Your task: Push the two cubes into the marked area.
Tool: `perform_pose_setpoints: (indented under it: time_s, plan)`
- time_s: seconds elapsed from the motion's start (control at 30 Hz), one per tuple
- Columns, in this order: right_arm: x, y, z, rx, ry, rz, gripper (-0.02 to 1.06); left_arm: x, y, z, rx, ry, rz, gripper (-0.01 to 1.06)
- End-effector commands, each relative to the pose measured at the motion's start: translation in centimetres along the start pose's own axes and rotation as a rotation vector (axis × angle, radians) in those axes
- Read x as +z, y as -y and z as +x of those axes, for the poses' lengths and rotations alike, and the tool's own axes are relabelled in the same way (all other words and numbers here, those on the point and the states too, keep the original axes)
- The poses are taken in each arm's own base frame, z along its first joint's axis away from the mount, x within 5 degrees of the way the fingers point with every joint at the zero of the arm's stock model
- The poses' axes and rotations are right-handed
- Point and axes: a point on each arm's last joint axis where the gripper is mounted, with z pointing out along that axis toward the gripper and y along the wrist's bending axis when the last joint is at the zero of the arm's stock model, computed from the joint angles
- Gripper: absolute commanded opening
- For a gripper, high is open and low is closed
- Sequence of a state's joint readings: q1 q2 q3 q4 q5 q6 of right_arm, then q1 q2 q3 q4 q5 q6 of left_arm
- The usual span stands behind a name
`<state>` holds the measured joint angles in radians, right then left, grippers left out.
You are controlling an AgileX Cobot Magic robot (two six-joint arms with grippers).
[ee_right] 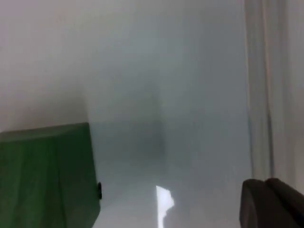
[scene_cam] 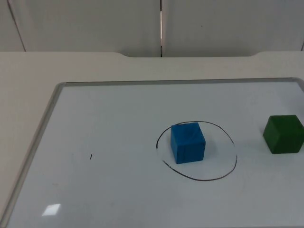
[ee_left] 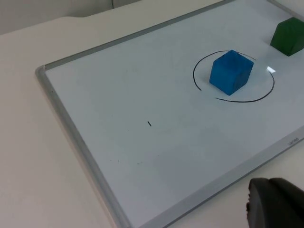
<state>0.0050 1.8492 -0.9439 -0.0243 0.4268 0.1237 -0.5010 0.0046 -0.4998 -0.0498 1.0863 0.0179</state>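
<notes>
On the desk [scene_cam: 28, 95] from the top view lies a whiteboard [scene_cam: 118, 142] with a hand-drawn circle [scene_cam: 235, 152], the marked area. Blue cube [scene_cam: 188, 142] sits inside the circle, toward its left-rear part, close to the line there. That one looks done. Green cube [scene_cam: 284, 134] sits on the board well right of the circle, apart from the line, so it needs a leftward shove. A small ink tick [scene_cam: 91, 156] marks the board far left; unrelated, I'd guess.

Left wrist view: the board's frame [ee_left: 71, 128] runs across, blue cube [ee_left: 231, 72] sits within the ring, green cube [ee_left: 288, 36] beyond it, outside. A black fingertip of the left pincer [ee_left: 273, 202] hangs off the board over the bare desk, well away from both cubes; this arm seems to wait. Its fingers are pressed together.

Right wrist view: green cube [ee_right: 47, 173] looms large and close, so the right pincer [ee_right: 270, 202] is low beside it on the board, likely lined up to push it toward the circle. One fingertip visible, apart from the cube; the pincer is closed.
</notes>
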Motion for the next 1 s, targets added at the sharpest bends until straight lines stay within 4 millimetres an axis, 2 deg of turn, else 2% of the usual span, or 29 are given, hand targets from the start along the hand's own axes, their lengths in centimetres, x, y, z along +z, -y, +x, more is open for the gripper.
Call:
perform_pose_setpoints:
  time_s: [0.0, 0.13, 0.23, 0.37, 0.77, 0.9, 0.97]
  plan:
    - [0.6, -0.4, -0.3, -0.009, 0.019, -0.008, 0.00, 0.1, 0.0, 0.1, 0.004, 0.009, -0.006, 0.00]
    - [2.2, -1.9, -0.1, -0.046, 0.037, -0.026, 0.00, 0.1, 0.0, 0.1, 0.004, 0.009, -0.006, 0.00]
    - [2.5, -2.8, -0.1, -0.068, 0.048, -0.037, 0.00, 0.1, 0.0, 0.1, 0.004, 0.009, -0.006, 0.00]
    - [2.4, -3.6, -0.1, -0.079, 0.073, -0.051, 0.00, 0.1, 0.0, 0.1, 0.004, 0.009, -0.006, 0.00]
    - [2.4, -3.7, 0.0, 0.002, 0.058, -0.064, 0.00, 0.1, 0.0, 0.1, 0.004, 0.009, -0.006, 0.00]
    - [2.4, -4.2, 0.1, -0.012, 0.050, -0.068, 0.00, 0.1, 0.0, 0.1, 0.004, 0.009, -0.006, 0.00]
    - [2.3, -5.1, 0.3, -0.045, 0.050, -0.076, 0.00, 0.1, 0.0, 0.1, 0.004, 0.009, -0.006, 0.00]
